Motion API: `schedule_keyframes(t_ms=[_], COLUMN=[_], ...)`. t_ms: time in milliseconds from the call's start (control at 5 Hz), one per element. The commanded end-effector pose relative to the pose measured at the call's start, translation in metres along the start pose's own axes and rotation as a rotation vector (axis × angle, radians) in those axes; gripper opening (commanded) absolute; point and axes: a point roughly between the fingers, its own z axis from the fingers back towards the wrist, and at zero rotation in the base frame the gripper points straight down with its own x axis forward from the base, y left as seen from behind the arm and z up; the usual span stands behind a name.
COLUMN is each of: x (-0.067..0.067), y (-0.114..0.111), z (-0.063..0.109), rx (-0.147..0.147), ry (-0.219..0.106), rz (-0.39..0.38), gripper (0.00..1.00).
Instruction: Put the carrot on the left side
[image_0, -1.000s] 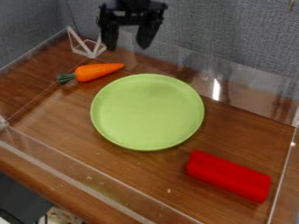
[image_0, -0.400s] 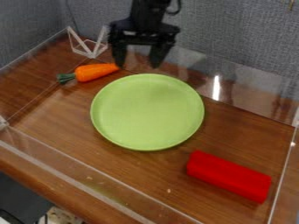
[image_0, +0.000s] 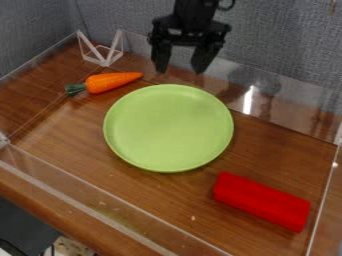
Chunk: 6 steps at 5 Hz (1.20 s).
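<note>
Black hand (image_0: 186, 56) points down, fingers spread, behind the green plate (image_0: 168, 127).

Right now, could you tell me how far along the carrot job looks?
Barely begun, apparently: the carrot lies on the wooden table left of the green plate, apart from its rim. In hand: nothing; the gripper hangs open and empty above the plate's far edge, well clear of the carrot. Left: nearly everything, both gripping the carrot and moving it. The red block sits untouched at front right.
</note>
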Motion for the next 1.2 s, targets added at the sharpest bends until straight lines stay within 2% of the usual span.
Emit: schedule_keyframes(t_ms=[0,600,1000], x=[0.005,0.020,0.025], y=[-0.008,0.010,0.000], z=[0.008,-0.006,-0.020], rx=[-0.024,0.018,0.007], ry=[-0.023,0.001,-0.010], rz=[0.091,0.200,0.128], gripper=[1.00,1.00,1.00])
